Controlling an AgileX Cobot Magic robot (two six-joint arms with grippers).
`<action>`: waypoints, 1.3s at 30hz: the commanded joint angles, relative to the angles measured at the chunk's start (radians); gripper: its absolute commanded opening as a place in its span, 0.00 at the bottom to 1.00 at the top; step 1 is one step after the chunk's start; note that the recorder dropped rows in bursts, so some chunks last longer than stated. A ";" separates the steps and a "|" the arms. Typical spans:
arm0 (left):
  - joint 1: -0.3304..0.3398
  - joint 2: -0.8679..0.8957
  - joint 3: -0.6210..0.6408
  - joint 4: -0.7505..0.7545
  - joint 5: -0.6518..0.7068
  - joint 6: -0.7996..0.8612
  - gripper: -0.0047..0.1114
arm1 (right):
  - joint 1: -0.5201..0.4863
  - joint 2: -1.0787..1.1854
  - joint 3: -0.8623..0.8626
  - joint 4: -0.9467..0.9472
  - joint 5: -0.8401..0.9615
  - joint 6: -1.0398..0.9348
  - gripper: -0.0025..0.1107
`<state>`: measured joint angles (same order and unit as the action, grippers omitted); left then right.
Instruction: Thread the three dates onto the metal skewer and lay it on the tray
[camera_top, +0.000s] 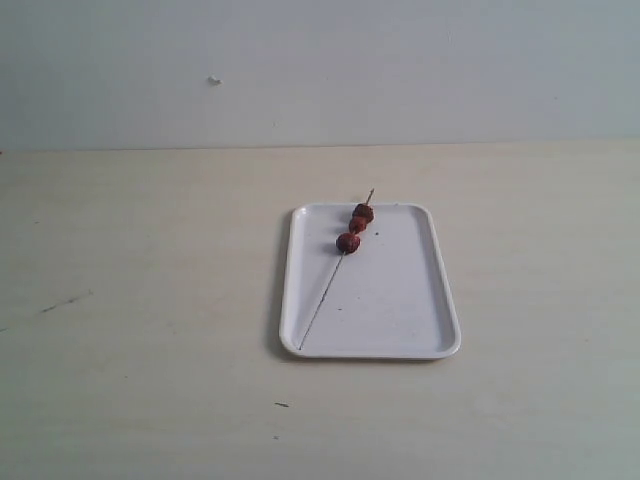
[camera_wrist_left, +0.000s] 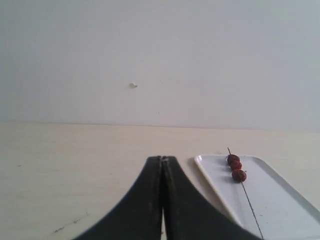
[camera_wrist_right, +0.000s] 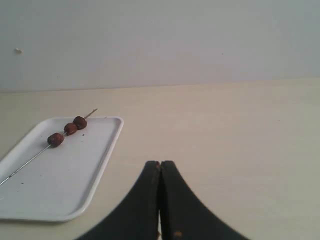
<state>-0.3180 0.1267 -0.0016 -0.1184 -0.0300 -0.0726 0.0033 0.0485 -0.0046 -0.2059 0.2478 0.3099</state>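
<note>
The white tray (camera_top: 400, 310) lies flat on the table, right of centre. The thin metal skewer (camera_top: 322, 304) rests slantwise on it, its far tip poking over the tray's back rim. Three dates (camera_top: 356, 226) sit threaded on the skewer's far end, close together. The same dates (camera_wrist_left: 235, 166) and skewer (camera_wrist_left: 251, 210) show in the left wrist view, and dates (camera_wrist_right: 66, 130) on the tray (camera_wrist_right: 85, 180) in the right wrist view. My left gripper (camera_wrist_left: 162, 159) is shut on nothing, off the tray's side. My right gripper (camera_wrist_right: 159, 163) is shut on nothing too. Neither gripper appears in the exterior view.
The pale wooden table (camera_top: 150, 300) ends at a plain grey wall (camera_top: 320, 70) with a small white chip (camera_top: 213, 80). A tiny dark speck (camera_top: 375, 236) lies on the tray beside the dates. Faint dark marks (camera_top: 62, 300) streak the table at the left.
</note>
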 joint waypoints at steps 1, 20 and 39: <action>0.049 -0.003 0.002 0.003 0.018 0.013 0.04 | -0.006 -0.004 0.005 -0.004 -0.003 -0.002 0.02; 0.299 -0.112 0.002 0.003 0.296 0.013 0.04 | -0.006 -0.004 0.005 -0.004 -0.003 -0.002 0.02; 0.299 -0.127 0.002 0.003 0.296 0.013 0.04 | -0.006 -0.004 0.005 -0.004 -0.003 -0.002 0.02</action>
<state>-0.0213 0.0063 0.0004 -0.1145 0.2685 -0.0616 0.0033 0.0485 -0.0046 -0.2059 0.2478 0.3099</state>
